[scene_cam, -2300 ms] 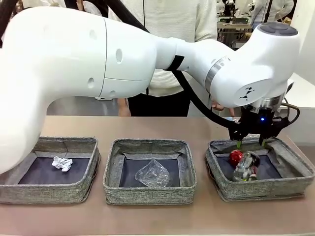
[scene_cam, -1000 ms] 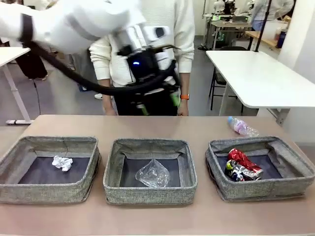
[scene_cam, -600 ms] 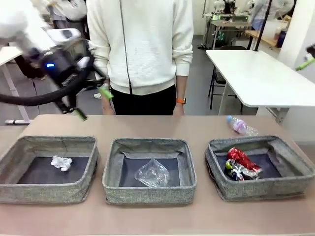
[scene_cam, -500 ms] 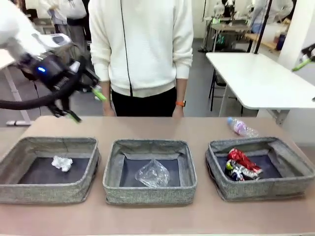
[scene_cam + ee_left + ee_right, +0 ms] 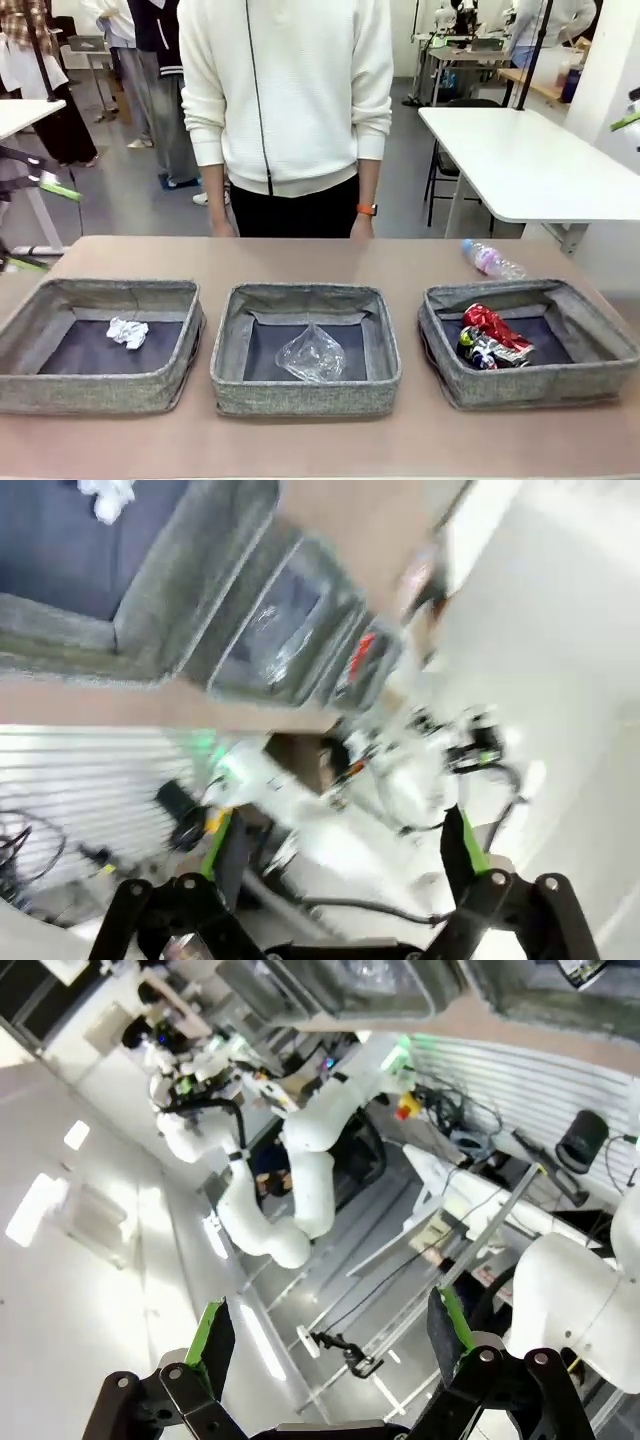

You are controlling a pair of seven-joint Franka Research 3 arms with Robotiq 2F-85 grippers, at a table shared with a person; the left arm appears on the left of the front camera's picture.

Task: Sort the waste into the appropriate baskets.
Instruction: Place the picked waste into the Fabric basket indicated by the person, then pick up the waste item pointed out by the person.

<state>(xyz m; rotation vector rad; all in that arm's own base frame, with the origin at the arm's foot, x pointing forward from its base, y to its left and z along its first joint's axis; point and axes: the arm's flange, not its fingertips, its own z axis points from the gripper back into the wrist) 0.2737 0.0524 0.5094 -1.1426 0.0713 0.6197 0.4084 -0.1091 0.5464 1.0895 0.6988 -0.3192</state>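
Three grey baskets stand in a row. The left basket [image 5: 100, 390] holds a white paper wad [image 5: 127, 332]. A clear plastic piece [image 5: 310, 354] lies in the middle basket [image 5: 300, 394]. In the right basket [image 5: 530, 384] lie a red can [image 5: 494, 326] and a dark-blue can [image 5: 474, 348]. A small clear bottle [image 5: 488, 258] lies on the table behind it. My left gripper [image 5: 45, 228] hangs open at the far left edge, off the table. One green pad [image 5: 626, 120] of my right gripper shows high at the right edge. Both wrist views show open, empty jaws: left gripper [image 5: 340, 845], right gripper [image 5: 330, 1332].
A person in a white sweater [image 5: 290, 90] stands at the far side, hands hanging at the table's back edge. A white table [image 5: 520, 160] stands behind on the right. The brown tabletop [image 5: 320, 440] lies bare in front of the baskets.
My left arm has swung from over the right basket away to the left edge. The cans lie in the right basket where it had been reaching. The right gripper stays at the right edge.
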